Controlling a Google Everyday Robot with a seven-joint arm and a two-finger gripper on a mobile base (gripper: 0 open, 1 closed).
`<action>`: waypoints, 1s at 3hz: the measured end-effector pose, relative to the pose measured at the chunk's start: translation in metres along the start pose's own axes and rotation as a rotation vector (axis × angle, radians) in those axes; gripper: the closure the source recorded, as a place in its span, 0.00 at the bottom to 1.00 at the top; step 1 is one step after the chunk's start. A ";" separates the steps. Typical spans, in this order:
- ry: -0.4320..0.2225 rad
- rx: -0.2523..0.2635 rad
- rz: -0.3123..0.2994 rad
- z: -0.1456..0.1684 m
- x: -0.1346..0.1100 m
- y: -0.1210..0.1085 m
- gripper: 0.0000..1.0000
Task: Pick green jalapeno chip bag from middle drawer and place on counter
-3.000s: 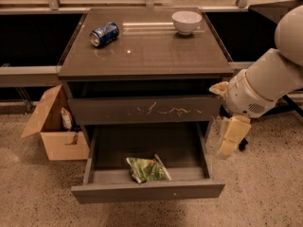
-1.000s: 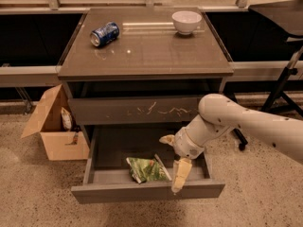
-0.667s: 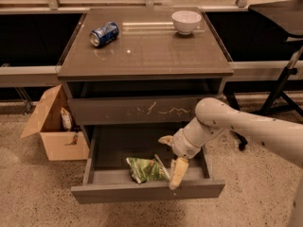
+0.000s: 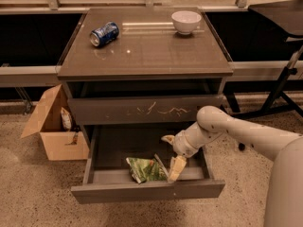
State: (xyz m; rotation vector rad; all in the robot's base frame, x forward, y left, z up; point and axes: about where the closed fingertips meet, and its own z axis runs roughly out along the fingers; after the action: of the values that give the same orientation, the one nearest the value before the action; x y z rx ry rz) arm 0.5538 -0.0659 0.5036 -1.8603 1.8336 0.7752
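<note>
The grey-brown tabletop [image 4: 156,51] of the cabinet fills the far half of the scene, glossy and wider than the drawers beneath it. The robot's white arm [image 4: 246,136] reaches in from the right, bending down and leftward into the cabinet's lower part. Below the tabletop, the closed drawer front with white scratch marks [image 4: 147,110] sits flush, and under it the middle drawer [image 4: 147,190] is pulled out toward the near side, its plain front panel nearest of all. A cardboard box [image 4: 52,126] with open flaps stands on the speckled floor, left of the cabinet. The green jalapeno chip bag [image 4: 146,169] lies crinkled on the drawer's floor, close to the near wall and roughly central. The gripper [image 4: 169,158] hangs inside the open drawer just right of the bag (one cream finger lies right beside the bag's right edge), its jaws apart and holding nothing. On the tabletop, a white bowl [image 4: 185,21] stands far right, and a blue soda can [image 4: 104,33] lies on its side far left
</note>
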 end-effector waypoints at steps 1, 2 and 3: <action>-0.035 0.053 0.038 0.016 0.009 -0.020 0.00; -0.064 0.103 0.082 0.032 0.017 -0.039 0.00; -0.085 0.120 0.110 0.049 0.022 -0.053 0.00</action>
State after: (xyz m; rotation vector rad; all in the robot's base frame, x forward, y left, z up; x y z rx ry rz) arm 0.6011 -0.0486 0.4481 -1.6389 1.8979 0.7525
